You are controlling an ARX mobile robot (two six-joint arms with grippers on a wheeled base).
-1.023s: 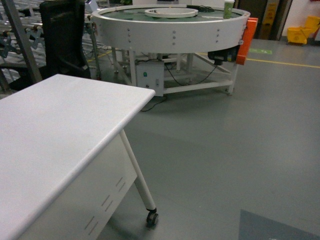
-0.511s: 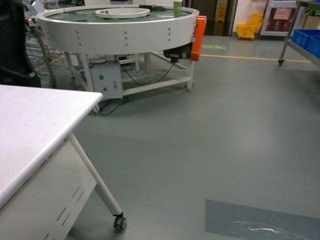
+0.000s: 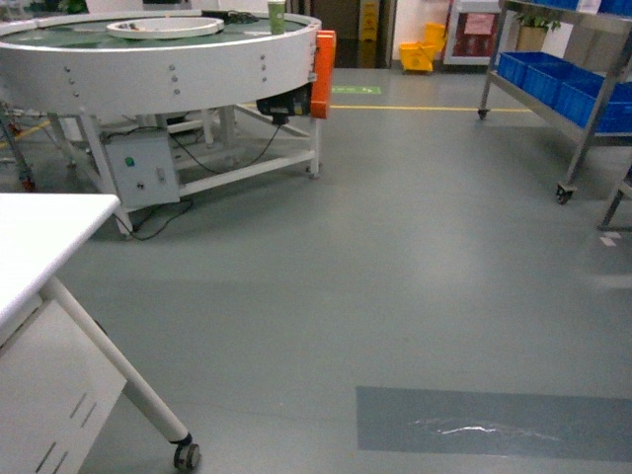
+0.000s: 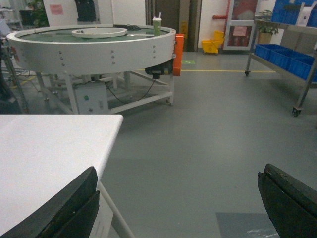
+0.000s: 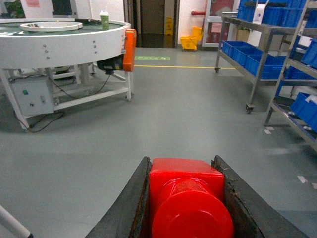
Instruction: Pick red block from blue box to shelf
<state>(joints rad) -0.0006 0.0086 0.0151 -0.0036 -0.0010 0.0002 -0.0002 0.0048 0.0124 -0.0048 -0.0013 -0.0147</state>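
The red block (image 5: 185,198) fills the bottom of the right wrist view, stud towards the camera, with my right gripper (image 5: 182,163) shut on it, a dark finger on each side. In the left wrist view my left gripper (image 4: 178,173) is open, its fingers wide apart with only floor between them. The steel shelf (image 3: 591,133) stands at the right of the head view and shows again as the shelf (image 5: 256,74) in the right wrist view, across the floor. The blue box is out of view. Neither gripper appears in the head view.
A round white conveyor table (image 3: 158,59) stands at the back left with a green cup (image 3: 276,15) on it. A white table (image 3: 39,232) on casters is at the near left. Blue crates (image 3: 553,79) sit on the shelf. A yellow mop bucket (image 3: 417,56) is far back.
The head view has swung to the right: the white table and round conveyor have slid left, and the shelf with blue crates has come into view on the right.
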